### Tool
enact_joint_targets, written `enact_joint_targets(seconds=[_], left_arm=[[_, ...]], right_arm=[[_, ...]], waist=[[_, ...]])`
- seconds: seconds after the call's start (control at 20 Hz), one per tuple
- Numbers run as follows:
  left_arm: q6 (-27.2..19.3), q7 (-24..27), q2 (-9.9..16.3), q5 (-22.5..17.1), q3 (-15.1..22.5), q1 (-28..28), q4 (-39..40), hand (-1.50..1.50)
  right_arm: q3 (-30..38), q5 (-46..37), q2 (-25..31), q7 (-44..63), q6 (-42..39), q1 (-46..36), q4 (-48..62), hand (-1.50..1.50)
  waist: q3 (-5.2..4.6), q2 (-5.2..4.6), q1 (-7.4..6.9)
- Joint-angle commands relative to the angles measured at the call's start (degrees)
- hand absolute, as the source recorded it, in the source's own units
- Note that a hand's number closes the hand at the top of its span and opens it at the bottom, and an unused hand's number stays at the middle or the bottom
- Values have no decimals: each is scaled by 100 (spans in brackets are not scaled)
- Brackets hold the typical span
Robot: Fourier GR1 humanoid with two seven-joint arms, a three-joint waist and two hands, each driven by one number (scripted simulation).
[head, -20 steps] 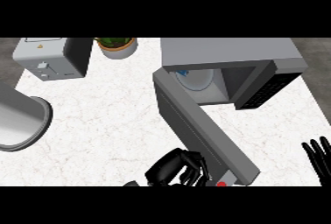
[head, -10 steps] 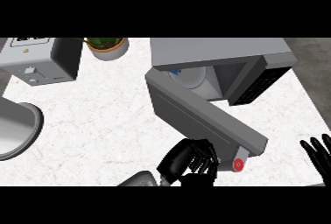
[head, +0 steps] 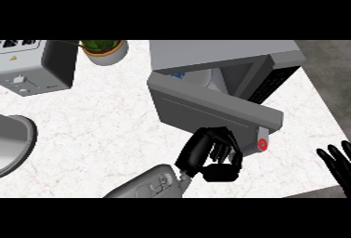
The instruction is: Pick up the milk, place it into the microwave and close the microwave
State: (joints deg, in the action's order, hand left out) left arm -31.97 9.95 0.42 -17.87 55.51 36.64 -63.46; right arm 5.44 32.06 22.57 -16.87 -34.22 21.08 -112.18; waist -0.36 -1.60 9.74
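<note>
The grey microwave (head: 226, 53) stands at the back right of the counter. Its door (head: 205, 104) hangs partly open, angled across the front, with a red button (head: 263, 144) near its free end. Through the gap I see the white and blue milk carton (head: 198, 76) inside the cavity. My left hand (head: 212, 151) lies against the door's outer face near the free end, fingers relaxed and holding nothing. At the lower right edge my right hand (head: 336, 162) rests open, fingers up.
A grey toaster (head: 34, 65) and a potted plant (head: 103, 49) stand at the back left. A grey cylinder (head: 10, 144) sits at the left edge. The counter's right edge (head: 322, 102) runs just past the microwave.
The microwave door has swung further toward the cavity, and my left hand has moved forward with it. The right hand has stayed at the lower right.
</note>
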Motion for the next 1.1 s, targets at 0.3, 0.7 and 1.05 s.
enact_joint_targets(seconds=[0.3,0.7,1.05], left_arm=[[-485,244,-42,-992,-492,1171,861,150],[-351,528,-42,-1687,-845,1822,1544,150],[-309,890,-42,-2173,-977,1883,1865,150]], right_arm=[[-16,453,147,540,296,-11,-493,-150],[48,659,263,808,501,-177,-643,-150],[183,930,462,976,501,-235,-787,-150]], waist=[[9,-86,245],[18,-170,351],[18,-215,439]])
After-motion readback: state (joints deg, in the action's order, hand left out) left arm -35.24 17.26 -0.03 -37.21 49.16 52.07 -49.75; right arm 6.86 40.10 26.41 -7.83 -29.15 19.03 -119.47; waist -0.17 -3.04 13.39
